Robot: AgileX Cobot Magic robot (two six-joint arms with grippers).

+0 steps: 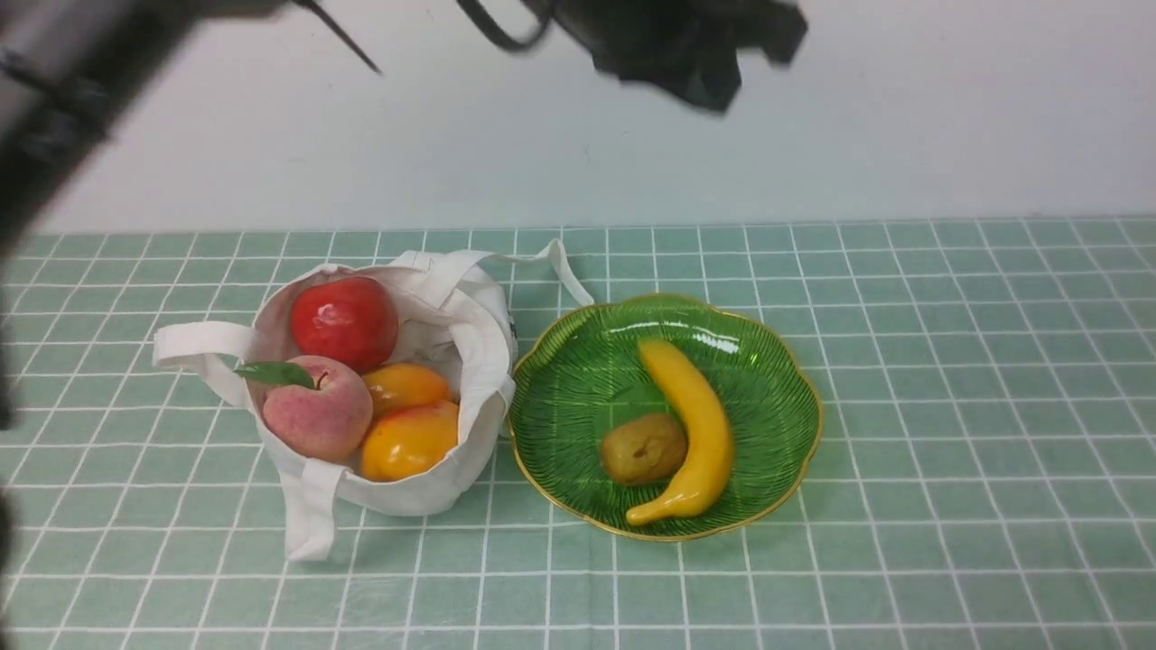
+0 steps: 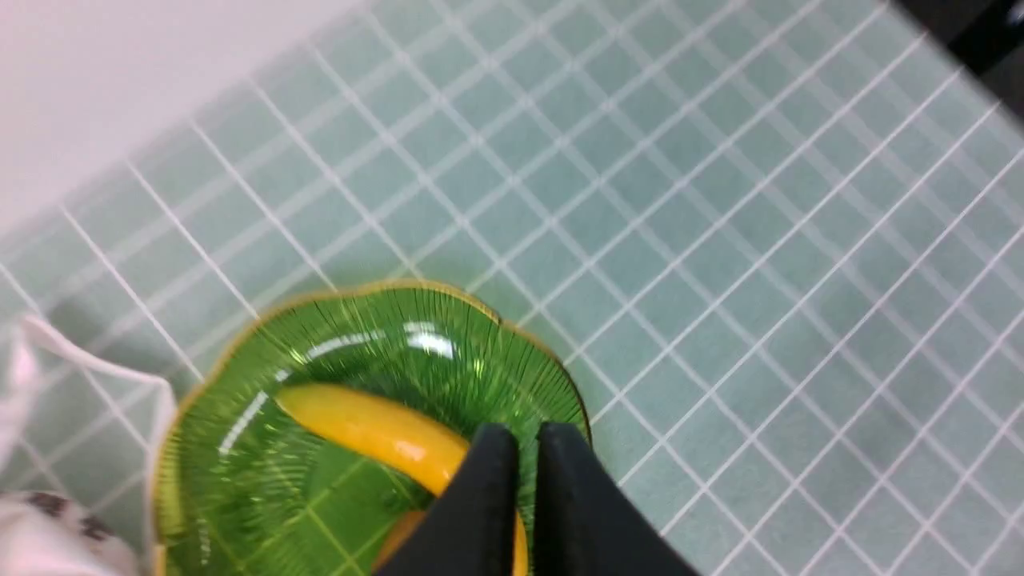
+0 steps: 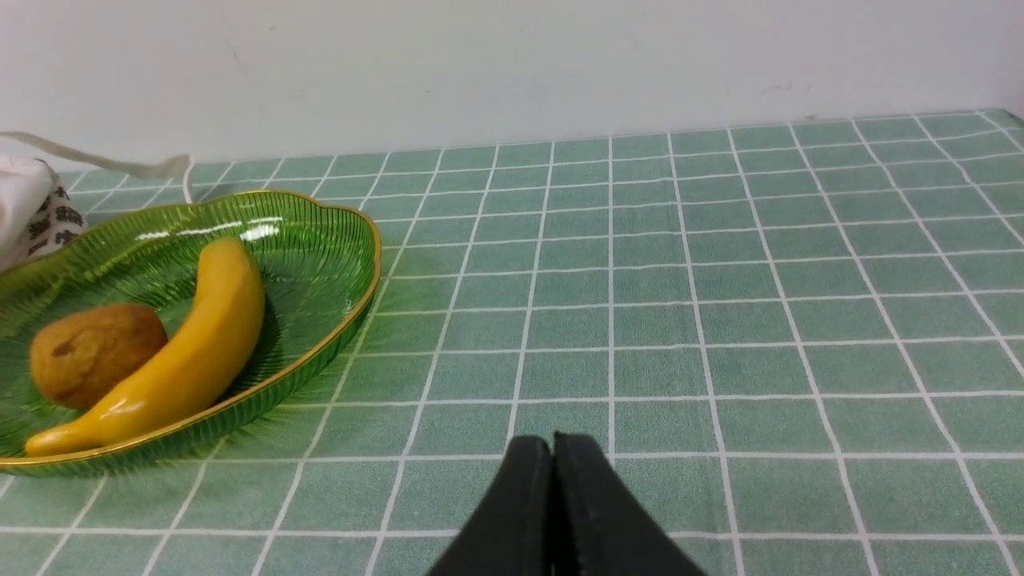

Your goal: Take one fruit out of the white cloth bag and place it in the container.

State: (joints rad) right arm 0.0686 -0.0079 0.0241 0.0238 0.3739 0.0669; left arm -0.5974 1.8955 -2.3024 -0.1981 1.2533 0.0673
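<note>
While the table [image 1: 975, 433] is carrying the bag [image 1: 483, 352] with round fruits [image 1: 343, 320] sitting inside, the dish [image 1: 578, 388] is lying just to its right. The banana [image 1: 700, 424] is resting in the dish, curving around a brown fruit [image 1: 643, 449]. The left end effector [image 2: 518, 432] is hovering above the dish, fingers [image 2: 480, 488] all but pressed together on nothing, and the right end effector [image 3: 552, 440] is hanging over the table, pressed together.

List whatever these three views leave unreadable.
- Front view: blur smears the arm parts at the top edge; jaws unreadable there.
- Left wrist view: the left gripper covers one end of the banana.
- Right wrist view: the frame edge cuts off most of the white cloth bag.
</note>
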